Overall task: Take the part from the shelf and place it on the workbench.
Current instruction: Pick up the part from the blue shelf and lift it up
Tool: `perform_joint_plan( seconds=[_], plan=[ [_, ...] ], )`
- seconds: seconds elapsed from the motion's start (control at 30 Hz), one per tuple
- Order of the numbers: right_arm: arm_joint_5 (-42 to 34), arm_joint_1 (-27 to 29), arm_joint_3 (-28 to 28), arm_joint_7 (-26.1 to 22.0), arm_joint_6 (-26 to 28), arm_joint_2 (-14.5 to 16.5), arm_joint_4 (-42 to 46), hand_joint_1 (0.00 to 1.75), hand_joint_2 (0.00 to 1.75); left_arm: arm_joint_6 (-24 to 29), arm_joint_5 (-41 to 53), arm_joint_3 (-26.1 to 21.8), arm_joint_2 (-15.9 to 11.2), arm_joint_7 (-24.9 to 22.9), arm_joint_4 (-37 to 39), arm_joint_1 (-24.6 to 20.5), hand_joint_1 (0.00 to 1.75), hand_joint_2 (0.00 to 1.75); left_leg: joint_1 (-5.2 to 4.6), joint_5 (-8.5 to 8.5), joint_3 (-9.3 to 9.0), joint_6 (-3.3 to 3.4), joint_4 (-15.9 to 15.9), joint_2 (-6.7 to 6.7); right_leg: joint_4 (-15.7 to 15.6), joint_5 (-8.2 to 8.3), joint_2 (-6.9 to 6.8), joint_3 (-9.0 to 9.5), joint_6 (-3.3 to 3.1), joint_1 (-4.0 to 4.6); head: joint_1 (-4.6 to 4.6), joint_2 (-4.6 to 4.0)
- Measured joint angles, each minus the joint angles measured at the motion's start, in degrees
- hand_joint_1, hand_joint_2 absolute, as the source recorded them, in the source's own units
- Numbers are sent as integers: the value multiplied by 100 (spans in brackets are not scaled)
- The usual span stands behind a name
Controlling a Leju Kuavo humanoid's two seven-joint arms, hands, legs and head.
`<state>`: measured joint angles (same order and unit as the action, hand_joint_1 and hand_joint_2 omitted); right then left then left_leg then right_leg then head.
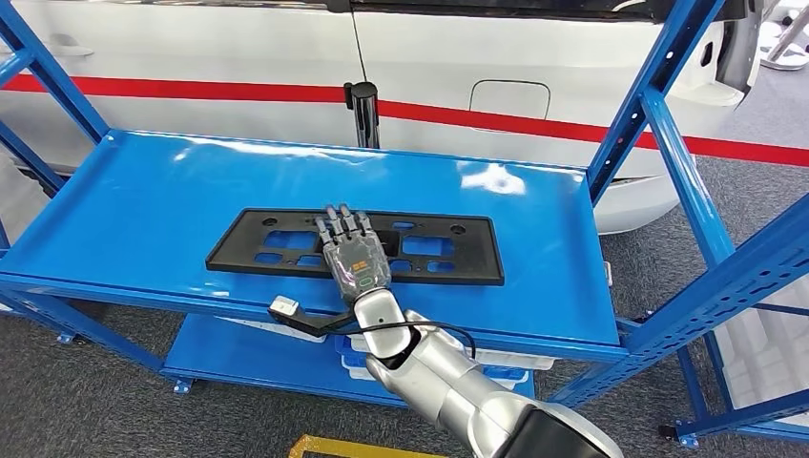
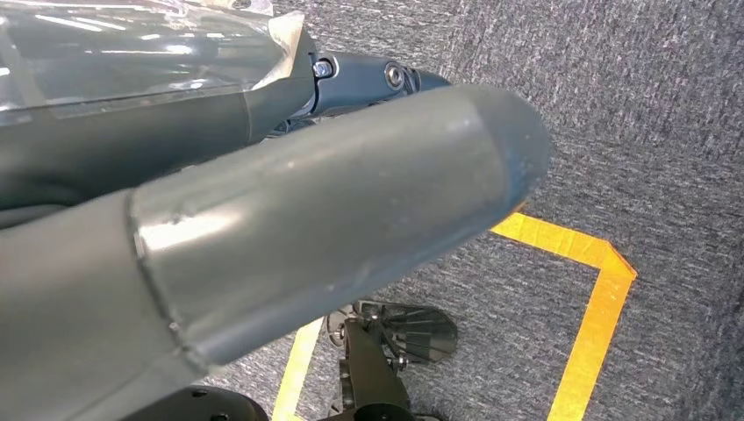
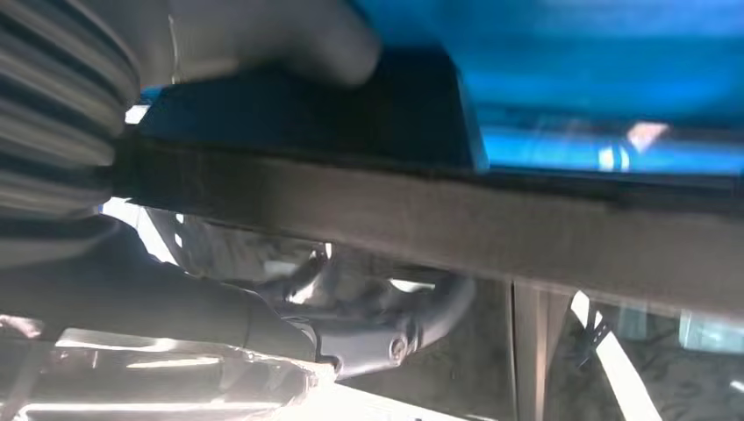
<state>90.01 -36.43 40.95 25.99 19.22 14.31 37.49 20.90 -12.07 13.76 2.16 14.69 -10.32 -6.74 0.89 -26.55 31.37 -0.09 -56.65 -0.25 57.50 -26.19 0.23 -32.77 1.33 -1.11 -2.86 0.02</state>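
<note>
- Black flat part (image 1: 353,246), long and pierced with cut-outs, is over the blue shelf (image 1: 172,205), near the front edge, roughly centred along its length.
- Right hand (image 1: 351,250) lies over the part's middle, fingers (image 1: 342,227) stretched forward and side by side across its top face, tips near the far edge.
- In the right wrist view the part's dark edge (image 3: 491,224) runs across, with the grey thumb (image 3: 289,39) on one side of it and the darker fingers (image 3: 219,311) on the other; whether they actually clamp it, cannot tell.
- Left hand (image 2: 289,219) hangs over grey carpet (image 2: 649,123) with yellow floor tape (image 2: 597,307); thumb extended, nothing in it that I can see; finger position cannot tell.
- White car body with a red stripe (image 1: 534,124) stands behind the shelf.
</note>
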Motion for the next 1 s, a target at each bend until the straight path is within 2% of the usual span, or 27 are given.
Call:
perform_joint_plan(
  seconds=[0.5,0.63,0.77,0.87,0.93,1.0],
  plan=[
    [0,185,179,-19,294,-134,309,175,175,212,4,-25,-40,311,0,40,0,0,2,0,24,0,0,0,1,0,1,-21,0,0,0,0],
    [0,189,192,-98,713,-169,462,175,175,359,10,-46,-52,476,0,26,0,0,2,0,25,0,0,0,1,0,1,-24,0,0,0,0],
    [-6,197,182,-492,1690,-197,740,175,175,535,68,-45,-48,517,0,-20,0,0,2,0,24,0,-1,1,1,0,2,-25,0,0,0,0],
    [-154,333,97,-952,1958,-232,1203,175,175,596,107,-45,-32,516,0,-35,0,0,2,0,26,0,-1,0,1,0,1,-26,0,0,0,0],
    [-364,519,-77,-1498,1995,-253,1707,175,175,615,115,-45,-21,522,0,-32,0,0,2,0,31,0,-1,0,1,0,1,-28,0,0,0,0],
    [-713,719,-366,-2347,2019,-217,2212,175,175,620,121,-45,-14,558,0,-30,0,0,2,0,34,0,-1,0,1,0,1,-29,0,-1,-1,0]
  ],
)
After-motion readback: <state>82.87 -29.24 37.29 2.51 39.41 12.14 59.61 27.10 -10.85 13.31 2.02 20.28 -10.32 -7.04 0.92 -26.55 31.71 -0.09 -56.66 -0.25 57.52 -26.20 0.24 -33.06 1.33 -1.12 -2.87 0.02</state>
